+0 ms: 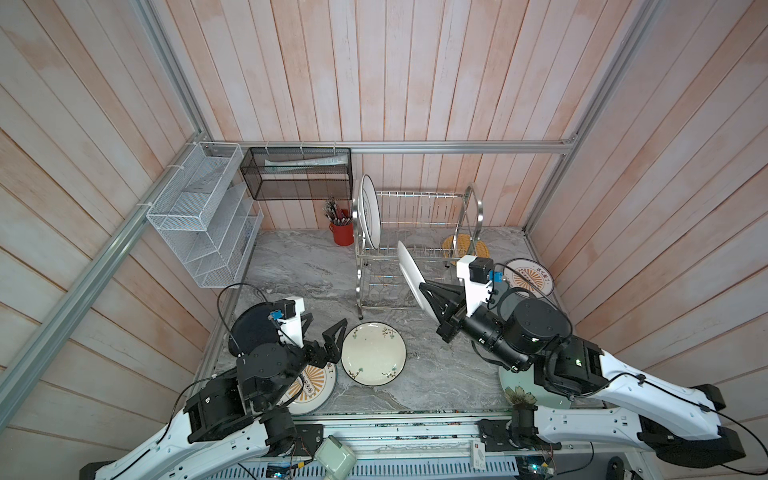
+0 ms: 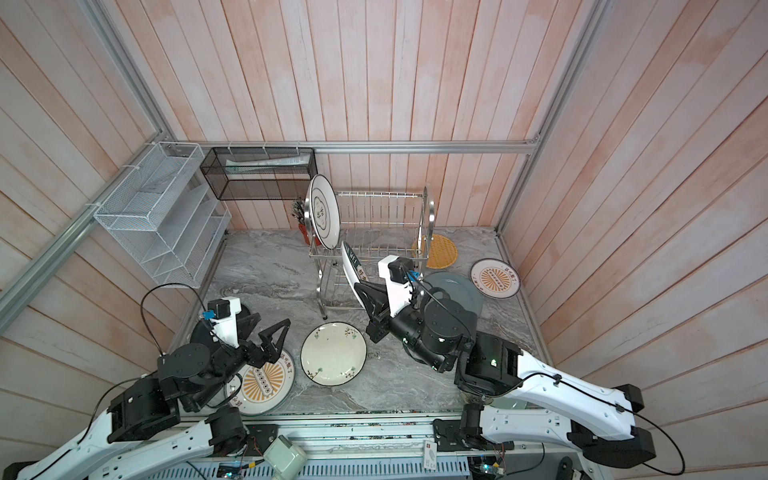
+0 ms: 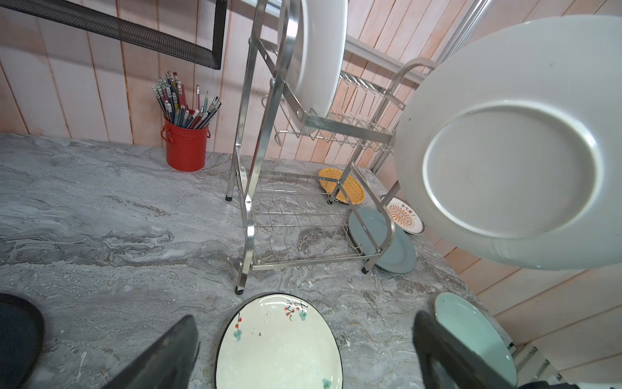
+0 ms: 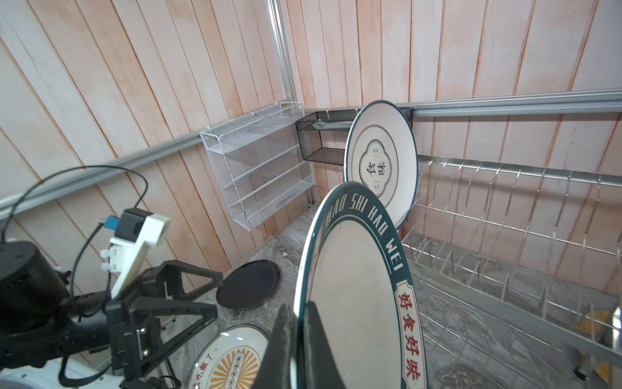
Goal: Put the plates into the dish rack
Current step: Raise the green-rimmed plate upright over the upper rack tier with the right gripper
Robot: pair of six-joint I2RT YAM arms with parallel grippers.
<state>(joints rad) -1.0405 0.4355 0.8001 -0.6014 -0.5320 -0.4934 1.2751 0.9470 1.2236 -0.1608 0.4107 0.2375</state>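
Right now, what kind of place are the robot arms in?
Probably a mock kitchen corner: a marble-look counter, a steel dish rack with a plate standing in it, and plank walls edged by bare aluminium rails.

- table [image 1: 299,266]: grey marble pattern, pale veining
- dish rack [image 3: 350,128]: bright silver steel
- left end effector [image 3: 304,318], right end effector [image 4: 299,323]: black
- lettered plate [image 4: 353,286], in the right end effector: cream face, dark teal rim band, white lettering, red characters on a cream panel; underside plain white
- racked plate [image 4: 380,158], beyond it: white, thin teal edge, dark characters
- floral plate [image 3: 279,343], ahead of the left end effector: cream, black edge, red berries, teal blossoms
- sunburst plate [image 2: 259,384], beneath the left end effector: white, orange rays
- black plate [image 4: 249,284], beside the left end effector: plain
- outboard of the right end effector: grey-blue plate [image 3: 400,249], plain; lattice plate [image 2: 442,251], orange weave
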